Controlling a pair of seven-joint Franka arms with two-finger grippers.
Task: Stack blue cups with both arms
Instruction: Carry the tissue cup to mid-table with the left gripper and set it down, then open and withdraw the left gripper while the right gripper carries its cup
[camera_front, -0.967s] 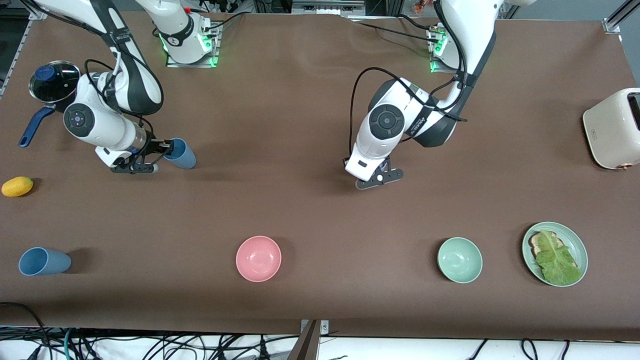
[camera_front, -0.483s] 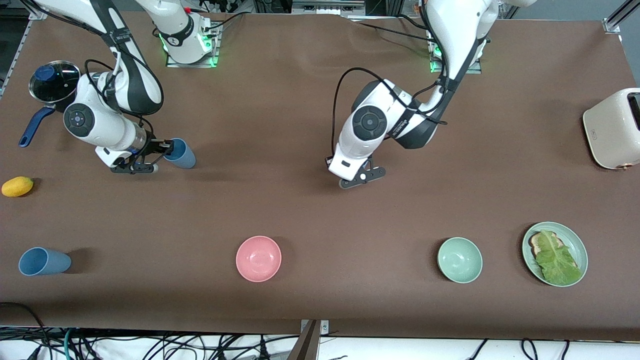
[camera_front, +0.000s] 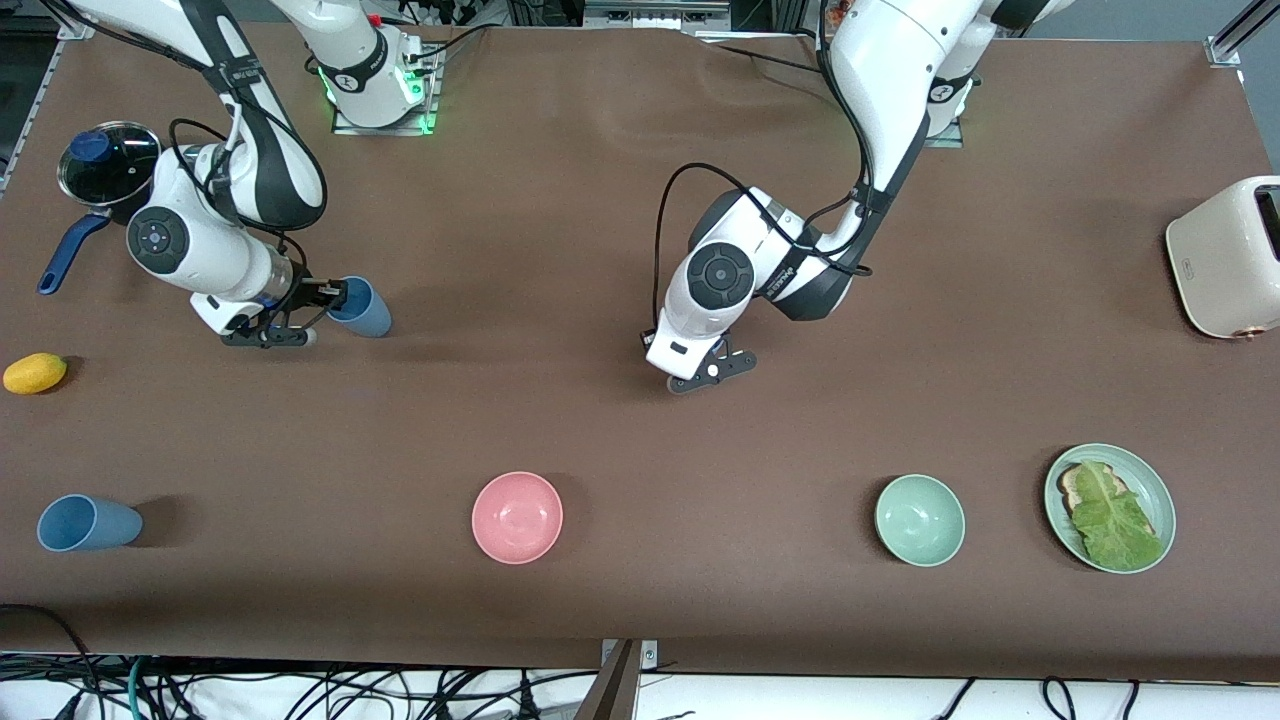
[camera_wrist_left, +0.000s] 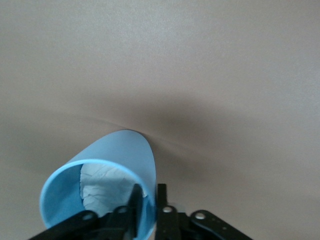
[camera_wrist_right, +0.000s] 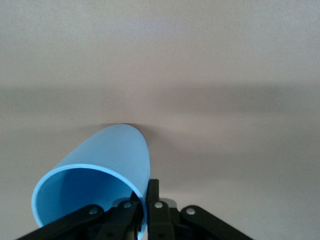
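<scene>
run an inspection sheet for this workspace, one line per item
surface: brown table cover, no spills seen
job's things: plain blue cup held by its rim; blue cup with white inside held by its rim; third blue cup on its side, nearest the front camera, at the right arm's end; none stacked
clutter: pink bowl, green bowl, plate with toast and lettuce, yellow fruit, lidded pot, toaster
grippers: right gripper shut on the plain cup; left gripper pinching the other cup's rim, over the table's middle
cables: loose bundle below the table edge
surroundings: metal rails and equipment past the table's back edge, metal post at the front edge
</scene>
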